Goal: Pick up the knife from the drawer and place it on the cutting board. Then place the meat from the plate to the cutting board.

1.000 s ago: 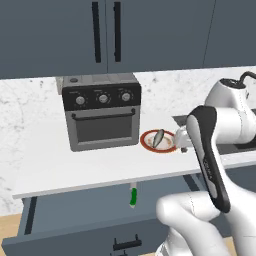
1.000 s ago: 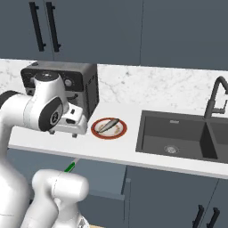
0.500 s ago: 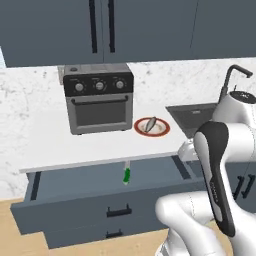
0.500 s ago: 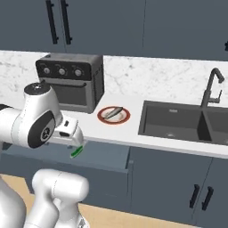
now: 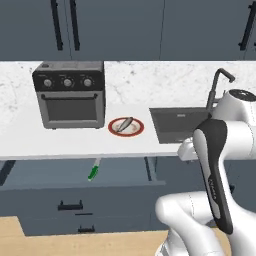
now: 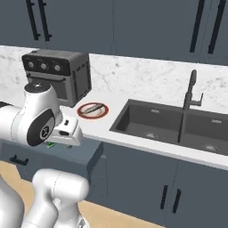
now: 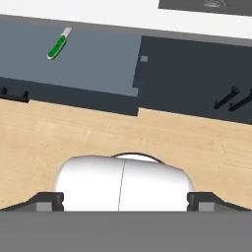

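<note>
In the drawer (image 7: 88, 59), knife (image 7: 58, 45) lies far from tool (image 7: 125, 199).

Hidden and cut-off bits from my seat

My arm covers most of the knife (image 6: 51, 144) in the right base view. The drawer (image 5: 75, 175) runs off the left edge, and the meat (image 5: 124, 123) is too small to detail.

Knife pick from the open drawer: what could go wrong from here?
1. The knife lies at the back of the drawer, partly under the counter edge; a top-down reach may hit that edge.
2. The gripper is open and far from the knife, over the floor, so the approach is long.
3. No cutting board in view; the drop-off spot is unconfirmed.
</note>
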{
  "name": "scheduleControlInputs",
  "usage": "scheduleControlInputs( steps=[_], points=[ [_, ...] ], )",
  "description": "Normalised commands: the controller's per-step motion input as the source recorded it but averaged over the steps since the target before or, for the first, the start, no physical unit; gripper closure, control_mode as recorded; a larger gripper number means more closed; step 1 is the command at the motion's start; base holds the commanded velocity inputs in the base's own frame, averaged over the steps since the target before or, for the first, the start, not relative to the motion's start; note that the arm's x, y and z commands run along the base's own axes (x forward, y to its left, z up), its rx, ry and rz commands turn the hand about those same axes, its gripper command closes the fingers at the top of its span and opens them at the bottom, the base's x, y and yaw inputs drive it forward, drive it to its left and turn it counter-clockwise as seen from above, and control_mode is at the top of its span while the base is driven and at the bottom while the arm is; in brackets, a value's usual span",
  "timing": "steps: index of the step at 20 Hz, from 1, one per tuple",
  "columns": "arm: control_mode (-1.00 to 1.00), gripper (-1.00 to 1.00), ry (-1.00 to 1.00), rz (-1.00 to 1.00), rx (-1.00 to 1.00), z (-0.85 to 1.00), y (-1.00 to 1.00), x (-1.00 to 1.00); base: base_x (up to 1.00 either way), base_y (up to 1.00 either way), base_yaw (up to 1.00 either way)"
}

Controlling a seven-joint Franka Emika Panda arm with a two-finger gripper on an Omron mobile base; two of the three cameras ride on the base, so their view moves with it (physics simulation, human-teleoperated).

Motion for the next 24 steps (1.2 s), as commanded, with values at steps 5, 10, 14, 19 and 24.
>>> scheduleControlInputs(
  steps=[5, 10, 14, 19, 24],
  points=[
    [1.00, -1.00, 0.00, 0.00, 0.00, 0.00, 0.00, 0.00, 0.00, -0.70, 0.35],
    [1.00, -1.00, 0.00, 0.00, 0.00, 0.00, 0.00, 0.00, 0.10, -0.39, 0.39],
    [1.00, -1.00, 0.00, 0.00, 0.00, 0.00, 0.00, 0.00, 0.33, -0.25, 0.42],
    [1.00, -1.00, 0.00, 0.00, 0.00, 0.00, 0.00, 0.00, 0.46, -0.36, 0.40],
    [1.00, -1.00, 0.00, 0.00, 0.00, 0.00, 0.00, 0.00, 0.46, -0.54, 0.33]
  ],
)
